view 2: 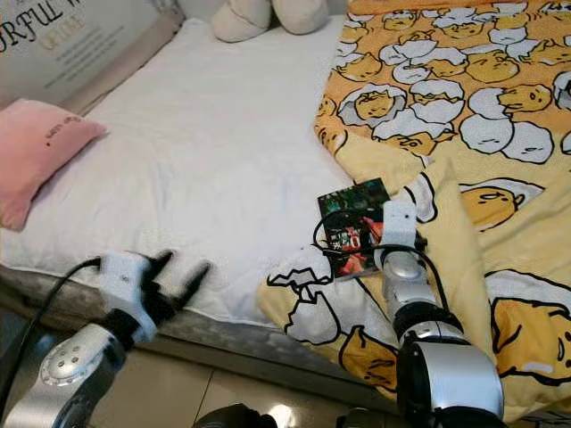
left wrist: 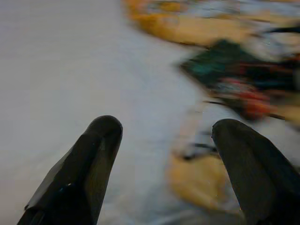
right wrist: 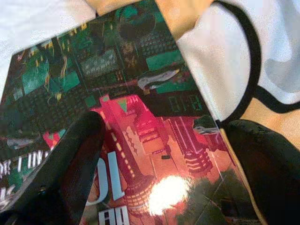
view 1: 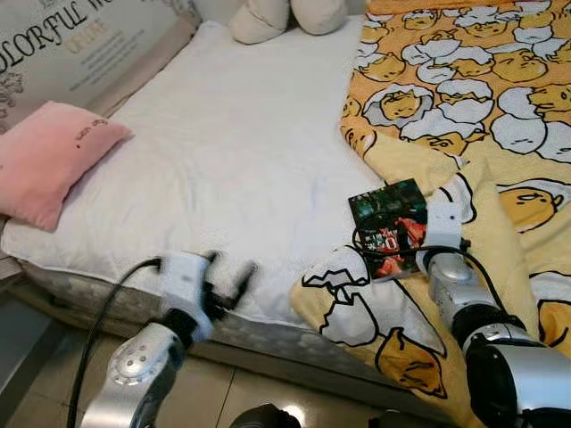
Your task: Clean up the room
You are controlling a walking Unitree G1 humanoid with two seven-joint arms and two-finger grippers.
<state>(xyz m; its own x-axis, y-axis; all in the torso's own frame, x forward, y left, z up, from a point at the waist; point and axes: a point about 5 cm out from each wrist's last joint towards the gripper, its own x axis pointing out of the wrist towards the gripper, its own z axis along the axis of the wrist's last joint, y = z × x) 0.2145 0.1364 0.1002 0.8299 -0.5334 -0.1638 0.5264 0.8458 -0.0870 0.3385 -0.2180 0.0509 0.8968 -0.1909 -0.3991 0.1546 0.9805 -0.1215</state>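
A book (view 1: 390, 228) is found lying flat near the bed's (view 1: 223, 152) front edge, partly on the yellow patterned blanket (view 1: 464, 107). The right end effector (right wrist: 164, 154) is spread over its cover, judged positioned for pickup. The left end effector (left wrist: 164, 164) is spread, empty, above the bed's front edge.

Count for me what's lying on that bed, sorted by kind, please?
Pink pillow: 1
Cream plush cushions at the head of the bed: 2
Yellow cartoon blanket: 1
Book with a green and red cover: 1
Large grey-white pillow with printed lettering: 1
Total: 6
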